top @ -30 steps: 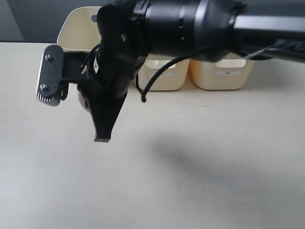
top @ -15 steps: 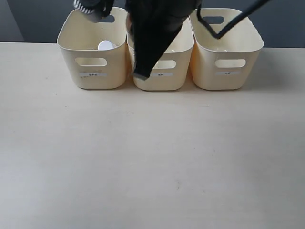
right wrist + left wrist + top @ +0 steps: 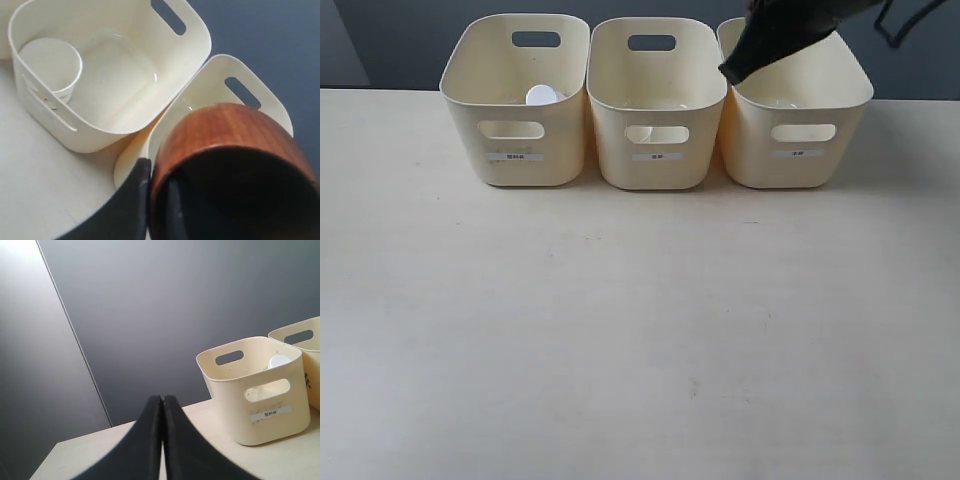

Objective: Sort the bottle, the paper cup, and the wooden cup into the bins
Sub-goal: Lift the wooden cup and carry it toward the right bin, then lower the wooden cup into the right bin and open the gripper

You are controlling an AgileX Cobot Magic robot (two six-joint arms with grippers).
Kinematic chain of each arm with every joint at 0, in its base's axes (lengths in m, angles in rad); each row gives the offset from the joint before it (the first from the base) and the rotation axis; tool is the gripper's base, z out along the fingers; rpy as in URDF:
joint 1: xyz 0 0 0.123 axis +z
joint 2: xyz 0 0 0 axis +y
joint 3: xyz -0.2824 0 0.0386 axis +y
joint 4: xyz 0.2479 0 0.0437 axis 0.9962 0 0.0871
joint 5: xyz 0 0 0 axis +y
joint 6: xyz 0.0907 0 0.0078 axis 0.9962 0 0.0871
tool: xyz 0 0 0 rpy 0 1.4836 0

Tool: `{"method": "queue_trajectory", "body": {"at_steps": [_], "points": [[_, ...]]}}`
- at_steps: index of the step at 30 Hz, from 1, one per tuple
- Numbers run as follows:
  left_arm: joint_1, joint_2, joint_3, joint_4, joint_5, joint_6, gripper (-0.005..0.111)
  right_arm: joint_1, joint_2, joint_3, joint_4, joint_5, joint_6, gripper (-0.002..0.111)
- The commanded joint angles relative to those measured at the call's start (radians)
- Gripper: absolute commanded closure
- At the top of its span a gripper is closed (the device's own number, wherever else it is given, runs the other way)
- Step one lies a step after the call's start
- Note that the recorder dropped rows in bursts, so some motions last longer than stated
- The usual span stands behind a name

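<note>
My right gripper [image 3: 158, 174] is shut on the rim of the wooden cup [image 3: 225, 135], one finger outside and one inside. The cup hangs over the right bin [image 3: 215, 75]. In the exterior view only a dark finger [image 3: 765, 45] shows above that right bin [image 3: 798, 150]; the cup is out of frame. The paper cup [image 3: 50, 65] stands in the middle bin [image 3: 125, 127] and shows through its handle slot [image 3: 640, 133]. The bottle's white cap [image 3: 541, 95] shows in the left bin [image 3: 515, 150]. My left gripper [image 3: 162, 401] is shut and empty, off beside the left bin [image 3: 260, 405].
The three bins stand side by side along the table's far edge, with a dark wall right behind them. The cream tabletop [image 3: 640, 330] stretches in front of them. The right arm's cable loops at the top right corner [image 3: 910, 25].
The right arm swung from low in front of the left bin up and to the right, and now sits above the right bin. The bins have not moved.
</note>
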Motion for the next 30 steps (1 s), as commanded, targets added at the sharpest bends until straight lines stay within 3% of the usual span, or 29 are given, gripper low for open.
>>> {"method": "queue_trajectory", "body": {"at_steps": [1, 16, 30], "points": [[-0.001, -0.002, 0.002, 0.0, -0.005, -0.002, 0.107, -0.084, 0.052, 0.066, -0.004, -0.175, 0.07, 0.109], [-0.001, -0.002, 0.002, 0.0, -0.005, -0.002, 0.107, -0.128, 0.235, 0.068, 0.022, -0.415, 0.131, 0.109], [-0.001, -0.002, 0.002, 0.0, -0.005, -0.002, 0.107, -0.172, 0.259, 0.068, 0.112, -0.424, 0.146, 0.109]]}}
